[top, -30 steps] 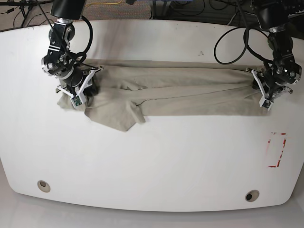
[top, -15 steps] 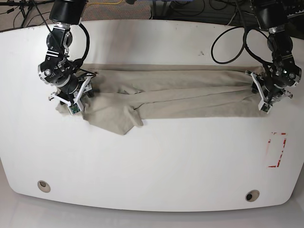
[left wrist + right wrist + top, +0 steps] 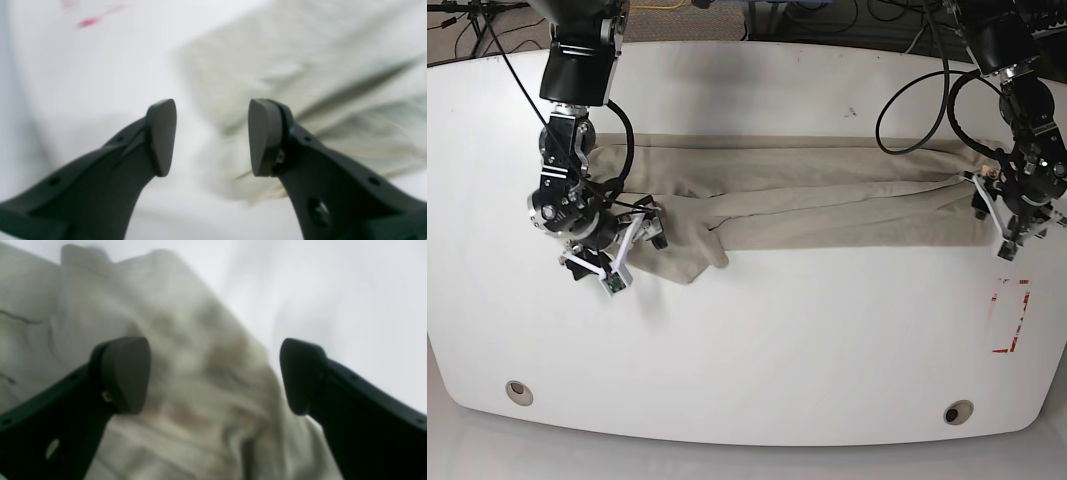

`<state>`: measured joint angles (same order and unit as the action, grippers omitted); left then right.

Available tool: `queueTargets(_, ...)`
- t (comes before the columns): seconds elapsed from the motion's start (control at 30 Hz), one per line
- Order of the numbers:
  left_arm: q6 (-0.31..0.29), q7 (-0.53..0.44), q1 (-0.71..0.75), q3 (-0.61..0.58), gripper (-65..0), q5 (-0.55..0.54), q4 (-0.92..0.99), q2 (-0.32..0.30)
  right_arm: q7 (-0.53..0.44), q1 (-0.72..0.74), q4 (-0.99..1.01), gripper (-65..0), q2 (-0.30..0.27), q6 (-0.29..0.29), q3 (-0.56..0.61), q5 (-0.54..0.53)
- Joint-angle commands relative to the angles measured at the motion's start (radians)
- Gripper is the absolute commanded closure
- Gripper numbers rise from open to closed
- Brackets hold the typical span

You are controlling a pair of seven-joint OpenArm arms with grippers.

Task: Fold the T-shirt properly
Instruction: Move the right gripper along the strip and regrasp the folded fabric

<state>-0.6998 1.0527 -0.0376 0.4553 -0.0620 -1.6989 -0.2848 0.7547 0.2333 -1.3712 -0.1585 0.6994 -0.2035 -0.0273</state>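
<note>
Wrinkled beige cloth T-shirt [image 3: 827, 195] flat across white desk [image 3: 757, 350]; left pincer [image 3: 211, 138] and right pincer [image 3: 215, 375] both released, empty.

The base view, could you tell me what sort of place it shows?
Probably a robotics lab: a white table with two arms working a T-shirt, cables trailing behind, and red tape marks.
</note>
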Motion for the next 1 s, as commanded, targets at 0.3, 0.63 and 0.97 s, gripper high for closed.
queueTargets(0.3,0.002,-0.005,-0.035,0.007,-32.6,-0.005,-0.079,-0.021,-0.172,0.166,0.301,-52.5,-0.006,-0.001,0.074,-0.004)
queueTargets(0.63,0.002,-0.005,-0.015,0.063,-32.6,-0.005,-0.082,-0.021,-0.275,0.205,0.438,-51.7,-0.005,-0.001,0.074,-0.004)
queueTargets(0.97,0.002,-0.005,-0.014,0.063,-32.6,-0.005,-0.077,-0.021,-0.286,0.202,0.438,-1.6,-0.005,-0.001,0.074,-0.010)
